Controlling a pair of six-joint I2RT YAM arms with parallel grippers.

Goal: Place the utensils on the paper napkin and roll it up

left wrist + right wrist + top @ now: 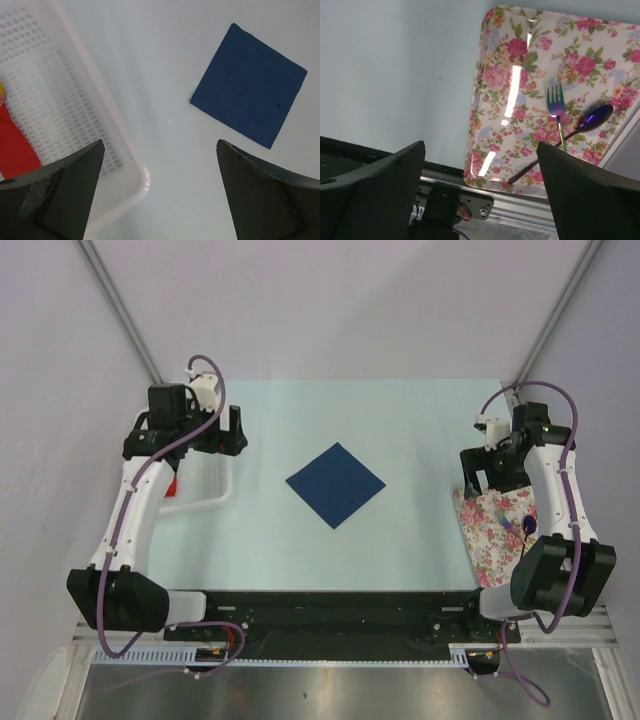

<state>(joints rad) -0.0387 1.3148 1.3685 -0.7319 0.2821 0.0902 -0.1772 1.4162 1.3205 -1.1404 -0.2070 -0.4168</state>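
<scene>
A fork (555,104) and a spoon (594,118) are seen on the flowery tray (520,75), near right on the bench (420,420). The blue napkin (335,484) is laid flat mid-bench. The left fingers (60,195) and right fingers (375,190) are held wide.

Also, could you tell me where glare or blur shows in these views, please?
Right wrist view: bright glare streaks across the floral tray, though the fork and spoon are readable. Left wrist view: even light, the napkin sharp. Top view: evenly lit, nothing blurred.

2 white arms (128,505), black joints (115,598), purple cables (572,455), black wedge-shaped jaws
</scene>
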